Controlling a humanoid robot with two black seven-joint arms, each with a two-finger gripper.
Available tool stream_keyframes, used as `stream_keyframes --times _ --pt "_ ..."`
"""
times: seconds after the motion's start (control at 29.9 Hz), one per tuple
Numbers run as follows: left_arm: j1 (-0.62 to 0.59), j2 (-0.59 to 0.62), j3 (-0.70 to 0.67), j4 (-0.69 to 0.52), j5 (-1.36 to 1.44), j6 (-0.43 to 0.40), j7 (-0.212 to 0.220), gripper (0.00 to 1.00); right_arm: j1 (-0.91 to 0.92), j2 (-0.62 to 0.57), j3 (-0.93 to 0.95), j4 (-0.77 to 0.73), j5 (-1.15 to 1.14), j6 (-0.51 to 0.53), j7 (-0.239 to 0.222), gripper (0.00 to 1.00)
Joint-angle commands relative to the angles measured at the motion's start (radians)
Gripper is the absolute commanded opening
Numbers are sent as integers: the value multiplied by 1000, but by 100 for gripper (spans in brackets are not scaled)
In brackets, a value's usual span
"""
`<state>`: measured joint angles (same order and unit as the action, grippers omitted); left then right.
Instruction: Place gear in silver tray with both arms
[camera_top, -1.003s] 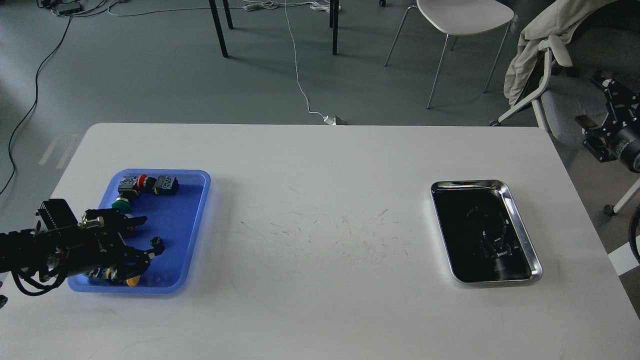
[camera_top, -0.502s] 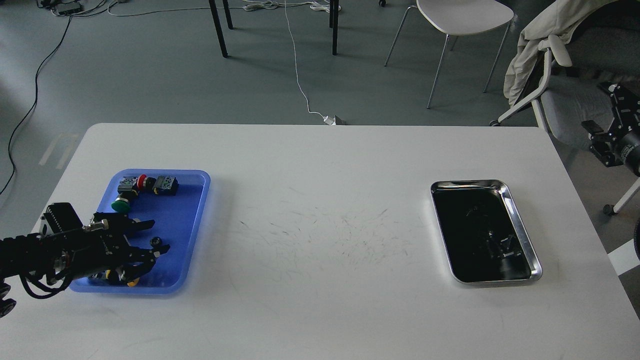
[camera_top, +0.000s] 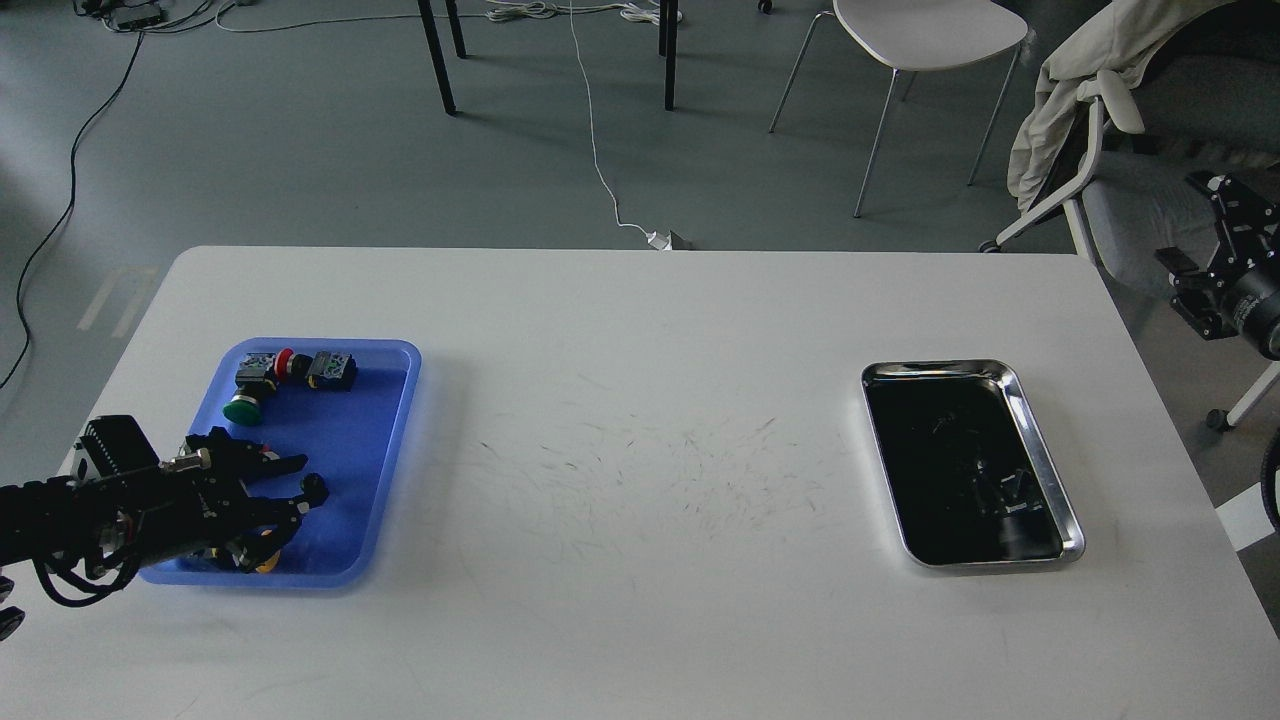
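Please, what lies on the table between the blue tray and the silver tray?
In the head view, nothing stands between the blue tray and the silver tray. That stretch of the white table shows only thin dark scratch marks.

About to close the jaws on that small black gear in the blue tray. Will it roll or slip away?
The gear looks small, round and hard, so it may roll or skid on the smooth blue tray if nudged. It probably weighs little. The left gripper sits right beside it, jaws apart.

No text, label, brand, number or sign can be read anywhere.
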<state>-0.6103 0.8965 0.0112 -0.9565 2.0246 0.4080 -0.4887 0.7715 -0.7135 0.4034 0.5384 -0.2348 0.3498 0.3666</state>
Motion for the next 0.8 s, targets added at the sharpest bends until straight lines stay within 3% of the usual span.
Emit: stream_keyframes --times 0.0,0.5,0.77 --pt "4 -2 0 1 -1 0 0 45 0 0 0 0 -1 0 0 87" --pt "3 -38 -5 27 -3 0 0 40 -1 0 -5 -1 -1 0 2 87" --pt "6 -31 0 33 0 2 0 24 0 25 -8 -11 -1 0 0 87"
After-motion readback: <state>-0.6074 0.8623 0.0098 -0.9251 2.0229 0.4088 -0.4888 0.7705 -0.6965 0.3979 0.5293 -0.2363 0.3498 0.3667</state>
